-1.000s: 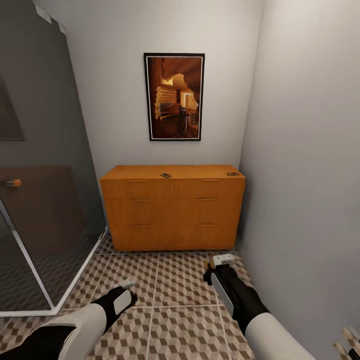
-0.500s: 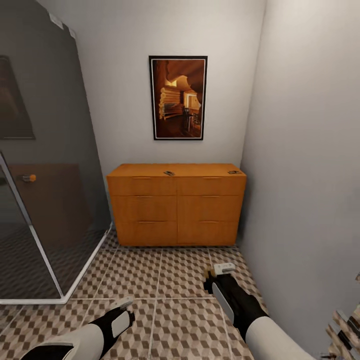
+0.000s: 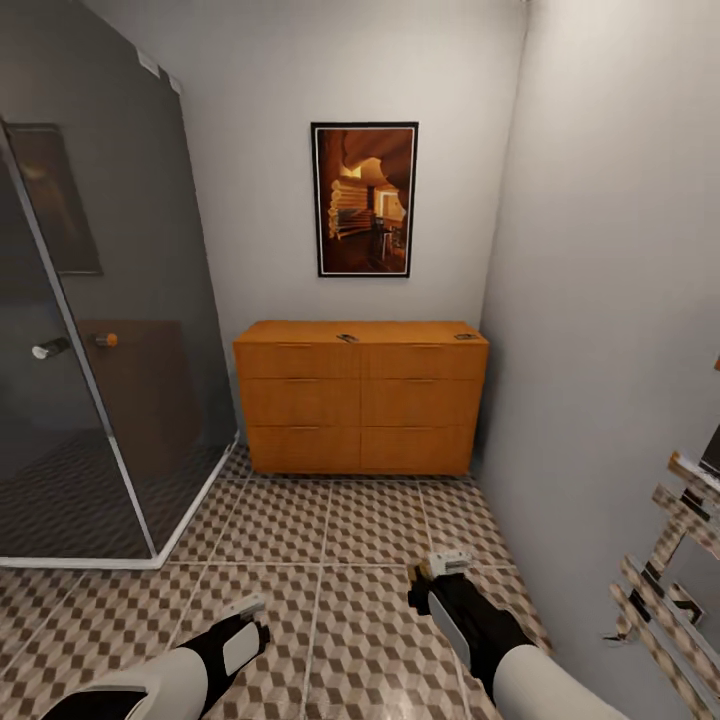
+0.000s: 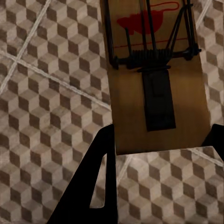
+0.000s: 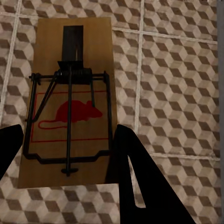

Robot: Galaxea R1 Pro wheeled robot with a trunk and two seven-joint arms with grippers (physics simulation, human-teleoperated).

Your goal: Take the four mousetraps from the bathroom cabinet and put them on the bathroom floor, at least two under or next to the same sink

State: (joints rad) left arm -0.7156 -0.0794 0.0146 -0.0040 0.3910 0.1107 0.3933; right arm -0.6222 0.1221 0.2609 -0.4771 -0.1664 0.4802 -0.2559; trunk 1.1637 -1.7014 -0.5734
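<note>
From the head view, an orange-brown cabinet point(image 3: 361, 398) stands against the far wall under a framed picture point(image 3: 365, 199) of a warm-lit interior, with two mousetraps lying on its flat top: one mousetrap point(image 3: 347, 338) near the middle and another mousetrap point(image 3: 465, 336) near the right end, well apart from each other. A dark glass shower enclosure point(image 3: 100, 330) with a chrome handle point(image 3: 48, 348) closes off the left side, a plain grey wall runs down the right, and a slatted towel rail point(image 3: 672, 590) juts from it at the lower right. The bathroom floor point(image 3: 330, 530) of cube-patterned tiles lies open between the robot and the cabinet. Both arms are held low and forward over the tiles, the left gripper point(image 3: 243, 612) near the lower left and the right gripper point(image 3: 447, 563) further ahead, each with a small pale board at its tip. In the left wrist view, the jaws are closed on the end of a wooden mousetrap point(image 4: 156, 79) with a red mouse print and black wire spring, the left gripper point(image 4: 158, 144) holding it above the tiles. In the right wrist view, the right gripper point(image 5: 67, 154) likewise grips a mousetrap point(image 5: 70, 100) by one end, a dark finger on each side of the board, patterned tiles and pale grout lines behind it.
</note>
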